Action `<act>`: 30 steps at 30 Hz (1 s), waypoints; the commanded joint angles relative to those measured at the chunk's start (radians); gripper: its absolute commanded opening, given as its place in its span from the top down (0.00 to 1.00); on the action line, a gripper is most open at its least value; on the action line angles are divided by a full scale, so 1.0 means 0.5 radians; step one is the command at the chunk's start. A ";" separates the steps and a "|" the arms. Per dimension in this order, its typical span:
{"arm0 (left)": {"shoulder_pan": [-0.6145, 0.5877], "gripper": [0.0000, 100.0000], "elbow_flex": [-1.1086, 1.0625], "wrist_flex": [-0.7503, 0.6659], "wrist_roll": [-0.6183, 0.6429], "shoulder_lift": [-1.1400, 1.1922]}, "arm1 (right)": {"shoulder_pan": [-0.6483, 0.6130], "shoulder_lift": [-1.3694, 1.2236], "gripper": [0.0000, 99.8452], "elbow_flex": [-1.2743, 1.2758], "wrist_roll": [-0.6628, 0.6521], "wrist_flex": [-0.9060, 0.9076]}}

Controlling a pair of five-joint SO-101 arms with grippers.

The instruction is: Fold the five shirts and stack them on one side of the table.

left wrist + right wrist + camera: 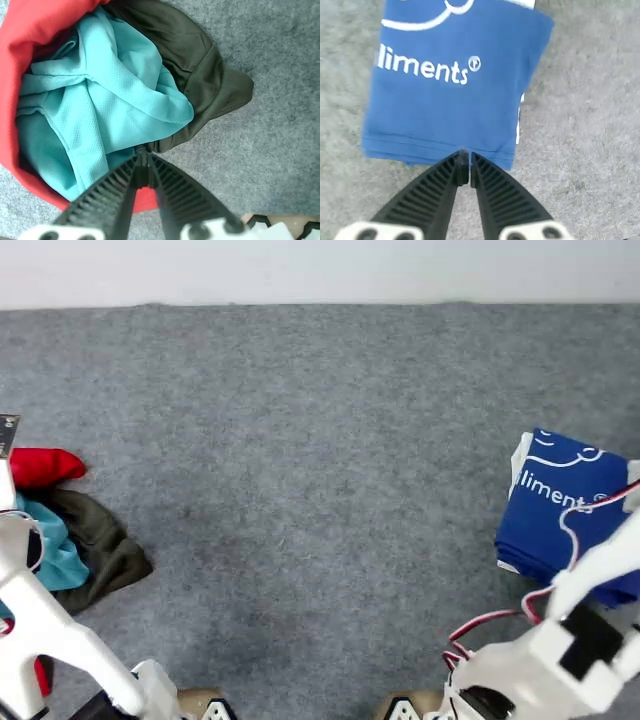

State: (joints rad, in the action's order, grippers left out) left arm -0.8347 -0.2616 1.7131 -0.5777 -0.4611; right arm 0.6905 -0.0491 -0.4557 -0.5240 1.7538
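Clenched tip to tip, the left jaws were held over the near edge of a crumpled heap of shirts, and whether any cloth was nipped between them could not be told. Directly ahead of those tips a teal shirt (110, 100) of mesh fabric was bunched. A red shirt (30, 30) was wrapped around its far side and under it, and a dark olive shirt (200, 65) was spread out beside it, touching it, on the grey worktop (280, 125). From above, the heap was seen beside the left arm (45, 625), well apart from the right jaws. The right jaws were likewise pressed shut, tip against tip, and were poised just at the near hem of a folded blue shirt (455, 85), which lay flat on the worktop ahead of them with white print on its upper face. A white edge was shown under the blue fabric along one side; what it belonged to could not be made out. A red and white cable (566, 535) was looped from the right arm (570, 660) across the near corner of that blue shirt.
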 commanded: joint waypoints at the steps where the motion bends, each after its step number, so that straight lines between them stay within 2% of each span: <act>1: 0.009 0.89 0.048 0.012 -0.107 -0.058 | -0.103 0.238 0.99 0.209 -0.006 0.087; 5: -0.003 0.81 0.048 0.006 -0.249 -0.046 | -0.170 0.523 0.99 0.641 -0.003 0.084; 15: -0.049 0.81 -0.198 -0.025 -0.669 -0.040 | -0.213 1.109 0.99 1.421 -0.003 0.078; 19: -0.031 0.81 -0.514 -0.408 -0.703 -0.040 | -0.213 1.214 0.99 1.494 -0.006 0.078; 22: 0.132 0.81 -0.796 -0.684 -0.703 -0.040 | -0.213 1.241 0.99 1.494 -0.006 0.078; 25: 0.334 0.81 -0.987 -0.832 -0.687 -0.040 | -0.213 1.254 0.99 1.494 -0.006 0.078; 30: 0.559 0.81 -1.152 -1.111 -0.488 -0.037 | -0.213 1.257 0.99 1.494 -0.006 0.081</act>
State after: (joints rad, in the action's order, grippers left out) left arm -0.6122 -0.8216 1.2405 -0.8646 -0.4611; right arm 0.5892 0.5493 0.2961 -0.5255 1.7538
